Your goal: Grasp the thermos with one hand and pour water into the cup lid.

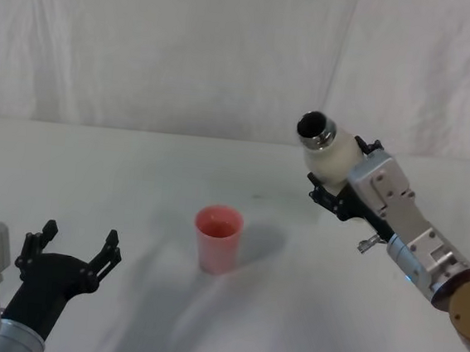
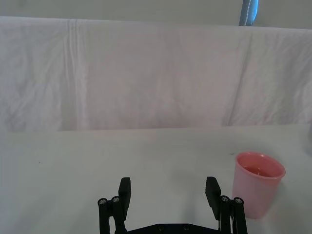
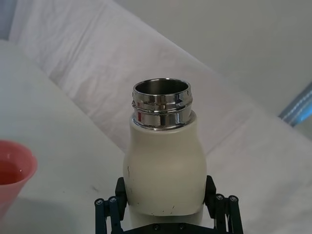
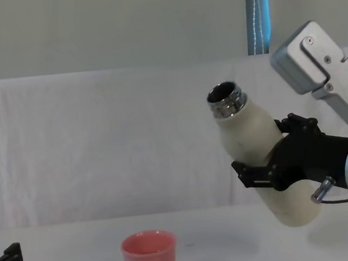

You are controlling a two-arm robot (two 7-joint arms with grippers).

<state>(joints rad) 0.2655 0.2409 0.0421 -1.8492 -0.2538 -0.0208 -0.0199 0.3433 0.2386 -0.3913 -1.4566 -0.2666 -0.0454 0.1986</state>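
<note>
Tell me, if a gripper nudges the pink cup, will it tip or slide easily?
Probably it slides or tips easily: the cup lid looks small, thin plastic, so light. It stands free on the smooth table. Liquid seems visible inside, so a tip could spill.

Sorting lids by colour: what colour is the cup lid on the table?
Pink; the cup lid shows best in the head view.

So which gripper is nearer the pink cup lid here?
Left, by a small margin. The left gripper rests open and low beside the cup lid, to its left. The right gripper holds the tilted thermos raised off the table, to the cup lid's right.
</note>
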